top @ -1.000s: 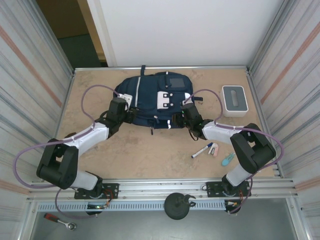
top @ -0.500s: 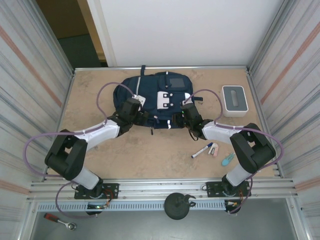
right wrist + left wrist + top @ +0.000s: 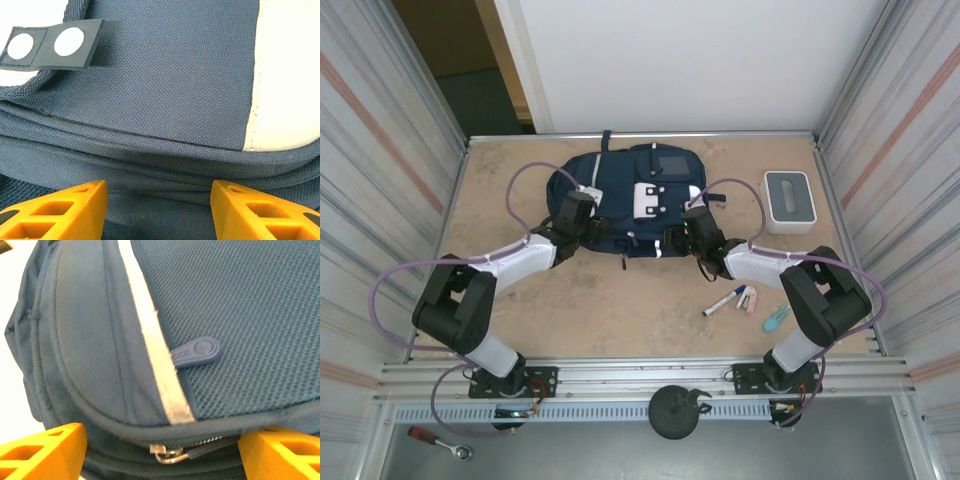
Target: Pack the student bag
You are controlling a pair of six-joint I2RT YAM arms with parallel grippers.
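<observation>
1. We see the student bag (image 3: 620, 195) lying flat on the table (image 3: 620, 310), at the far middle, with its grey square patch toward the far edge.
2. The left gripper (image 3: 160, 452) is at the bag's near left edge. Its orange fingers (image 3: 42, 452) are spread wide on either side of the zip line.
3. Between those fingers sits a metal zip pull (image 3: 167, 455). Beyond it lie a pale reflective stripe (image 3: 155, 345) and a blue rubber tab (image 3: 197, 352) on the mesh fabric.
4. The right gripper (image 3: 159, 205) is at the bag's near right edge. Its fingers stand apart with bunched seams of navy fabric between them, and we cannot tell whether they pinch that fabric or only flank it.
5. In the right wrist view, a dark tab with two white dots (image 3: 52, 44) lies to the far left and a pale patch (image 3: 287, 75) to the right.
6. A small white-grey box (image 3: 787, 200) stands to the right of the bag, apart from it.
7. Near the right arm lie a marker (image 3: 724, 301), a small pink-and-white item (image 3: 748, 298) just beside it, and a teal item (image 3: 776, 318).
</observation>
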